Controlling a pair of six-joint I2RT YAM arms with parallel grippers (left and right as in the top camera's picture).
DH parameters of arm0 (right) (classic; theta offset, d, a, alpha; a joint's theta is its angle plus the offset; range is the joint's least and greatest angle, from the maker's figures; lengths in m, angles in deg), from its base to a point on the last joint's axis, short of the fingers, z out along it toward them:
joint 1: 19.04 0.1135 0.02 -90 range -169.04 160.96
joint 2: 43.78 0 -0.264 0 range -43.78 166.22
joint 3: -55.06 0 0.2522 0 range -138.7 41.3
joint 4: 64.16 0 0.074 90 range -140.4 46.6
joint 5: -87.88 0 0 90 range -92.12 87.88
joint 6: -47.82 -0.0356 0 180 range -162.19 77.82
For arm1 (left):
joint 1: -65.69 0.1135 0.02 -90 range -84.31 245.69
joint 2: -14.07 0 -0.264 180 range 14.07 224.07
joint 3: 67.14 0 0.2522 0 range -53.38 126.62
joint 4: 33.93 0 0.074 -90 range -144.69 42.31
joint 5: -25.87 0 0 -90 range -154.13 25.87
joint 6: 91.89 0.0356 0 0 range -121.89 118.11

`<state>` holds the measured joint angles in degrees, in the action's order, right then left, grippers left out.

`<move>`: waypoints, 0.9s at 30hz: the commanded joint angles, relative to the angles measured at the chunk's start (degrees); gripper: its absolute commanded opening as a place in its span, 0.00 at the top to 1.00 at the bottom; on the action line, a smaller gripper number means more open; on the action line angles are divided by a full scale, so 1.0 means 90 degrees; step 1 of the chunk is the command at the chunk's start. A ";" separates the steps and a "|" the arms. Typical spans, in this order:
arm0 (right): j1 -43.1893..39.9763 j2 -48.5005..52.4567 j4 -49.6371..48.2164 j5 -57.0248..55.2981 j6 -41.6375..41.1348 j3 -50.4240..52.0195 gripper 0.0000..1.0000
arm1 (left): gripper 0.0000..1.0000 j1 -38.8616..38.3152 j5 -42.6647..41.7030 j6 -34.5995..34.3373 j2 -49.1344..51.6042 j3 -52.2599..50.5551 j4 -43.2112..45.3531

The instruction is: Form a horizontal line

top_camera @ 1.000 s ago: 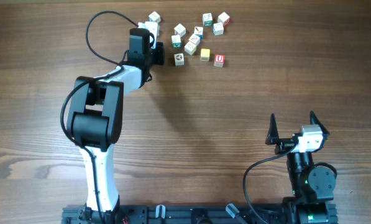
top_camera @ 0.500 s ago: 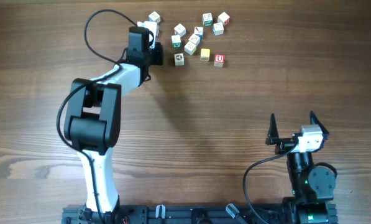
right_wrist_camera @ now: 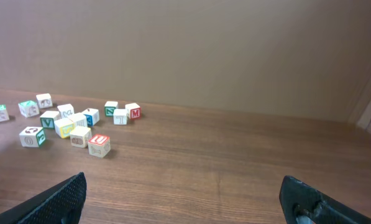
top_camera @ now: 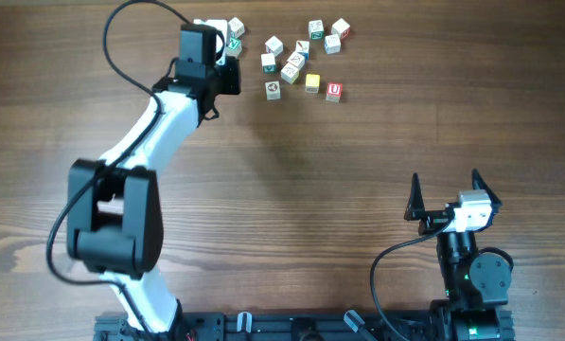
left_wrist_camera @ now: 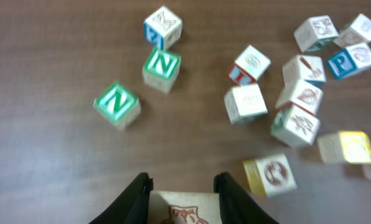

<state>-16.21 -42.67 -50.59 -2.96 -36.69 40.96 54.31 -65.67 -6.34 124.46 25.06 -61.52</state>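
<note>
Now the left gripper has its fingers closed on a white cube with a reddish drawing on top. It is off the table. Just beyond lie green N cubes, and to the right the other cubes lie scattered, so the horizontal line is not yet formed. The green-marked cube and the red U cube sit apart at the near edge of the scatter, with a yellow cube between them. This looks like the carrying step. Next, I judge, the white cube must be set level with those two without knocking its neighbours. The right gripper rests wide open, well apart.
</note>
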 commanded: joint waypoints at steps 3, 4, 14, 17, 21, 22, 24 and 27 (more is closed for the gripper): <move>0.0017 -0.0056 -0.0017 0.0102 0.0053 0.0005 0.00 | 0.75 -0.0017 -0.0112 -0.0627 -0.0945 0.0039 -0.1076; 0.0017 -0.0056 -0.0017 0.0100 0.0056 0.0005 0.00 | 0.76 -0.0019 -0.0134 -0.0709 -0.1061 0.0039 -0.1292; 0.0019 -0.0056 -0.0017 0.0100 0.0056 0.0005 0.00 | 0.78 -0.0680 -0.0151 -0.0726 -0.1846 0.0036 -0.3186; 0.0017 -0.0056 -0.0017 0.0100 0.0056 0.0005 0.00 | 0.78 -0.0967 -0.0151 -0.0731 -0.1877 0.0036 -0.3621; 0.0017 -0.0056 -0.0017 0.0100 0.0058 0.0005 0.00 | 0.79 -0.1246 -0.0153 -0.0937 -0.1877 0.0019 -0.4121; 0.0017 -0.0056 -0.0017 0.0100 0.0056 0.0005 0.00 | 0.79 -0.1316 -0.0151 -0.1018 -0.1877 -0.0017 -0.4184; 0.0017 -0.0056 -0.0017 0.0102 0.0056 0.0005 0.00 | 0.80 -0.1479 -0.0151 -0.1243 -0.1877 -0.0168 -0.4214; 0.0019 -0.0056 -0.0017 0.0100 0.0056 0.0005 0.00 | 0.80 -0.1673 -0.0151 -0.1683 -0.1877 -0.0449 -0.4061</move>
<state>-16.21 -42.67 -50.59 -2.96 -36.69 40.96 41.28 -66.55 -15.78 108.88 24.12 -98.96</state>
